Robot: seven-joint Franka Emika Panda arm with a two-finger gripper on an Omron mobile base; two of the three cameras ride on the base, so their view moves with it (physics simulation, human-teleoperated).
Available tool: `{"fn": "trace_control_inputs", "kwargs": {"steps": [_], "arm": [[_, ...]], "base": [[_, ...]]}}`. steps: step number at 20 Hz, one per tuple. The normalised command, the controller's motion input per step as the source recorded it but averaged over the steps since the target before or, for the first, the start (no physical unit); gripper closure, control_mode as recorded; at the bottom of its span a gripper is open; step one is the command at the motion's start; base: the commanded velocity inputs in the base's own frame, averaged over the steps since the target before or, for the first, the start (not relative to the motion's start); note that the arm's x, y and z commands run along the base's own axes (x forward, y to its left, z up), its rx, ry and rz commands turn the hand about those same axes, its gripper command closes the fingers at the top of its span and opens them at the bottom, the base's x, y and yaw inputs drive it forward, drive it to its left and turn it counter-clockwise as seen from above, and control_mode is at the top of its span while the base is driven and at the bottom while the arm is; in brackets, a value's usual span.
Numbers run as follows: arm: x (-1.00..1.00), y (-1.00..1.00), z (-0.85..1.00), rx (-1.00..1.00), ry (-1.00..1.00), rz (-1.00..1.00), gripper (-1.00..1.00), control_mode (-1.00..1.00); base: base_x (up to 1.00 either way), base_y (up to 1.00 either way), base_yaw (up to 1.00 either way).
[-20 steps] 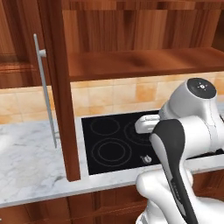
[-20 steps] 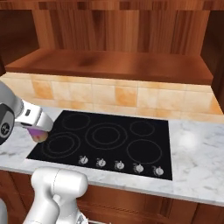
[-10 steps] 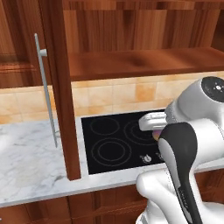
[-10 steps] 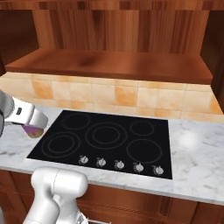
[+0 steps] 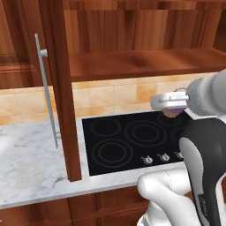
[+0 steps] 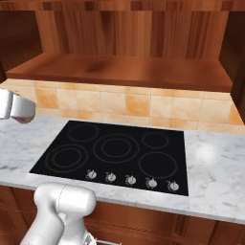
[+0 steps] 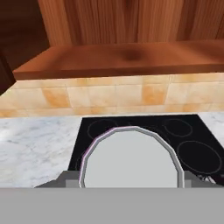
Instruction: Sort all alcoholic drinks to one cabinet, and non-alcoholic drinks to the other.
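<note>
My gripper [image 5: 171, 102] is shut on the purple can [image 5: 175, 112], holding it in the air in front of the left side of the cooktop [image 5: 128, 137]. In the hand view the can's silver top [image 7: 131, 158] with its thin purple rim sits between the fingers, just below the camera. In the right base view the gripper [image 6: 16, 108] is at the left edge, with a sliver of purple under it. Ahead and above stands an open cabinet whose wide reddish-brown shelf [image 5: 145, 62] [image 6: 119, 70] [image 7: 122, 57] is bare.
The cabinet door [image 5: 59, 97] stands open to the left with its long silver handle [image 5: 45, 92], jutting out over the marble counter [image 5: 31, 154]. Beige tiles line the wall behind the cooktop [image 6: 115, 148]. Knobs [image 6: 130, 179] run along its front edge.
The gripper with the can has risen and drawn back toward the base, sliding right in the left base view and left in the right base view. The scene itself has not shifted.
</note>
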Motion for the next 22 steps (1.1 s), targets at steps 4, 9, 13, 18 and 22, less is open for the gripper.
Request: {"fn": "trace_control_inputs", "kwargs": {"steps": [4, 9, 13, 18, 22], "arm": [[0.34, 0.01, 0.72, 0.0, -0.03, 0.05, 1.0, -1.0], [0.71, 0.04, 0.3, 0.0, -0.01, 0.03, 1.0, -1.0], [0.8, 0.16, 0.0, 0.0, -0.02, 0.0, 1.0, -1.0], [0.69, 0.15, 0.0, 0.0, -0.06, 0.0, 1.0, -1.0], [0.59, 0.03, 0.0, 0.0, -0.06, 0.0, 1.0, -1.0]], "base": [[0.0, 0.0, 0.0], [0.0, 0.0, 0.0], [0.0, 0.0, 0.0], [0.0, 0.0, 0.0], [0.0, 0.0, 0.0]]}}
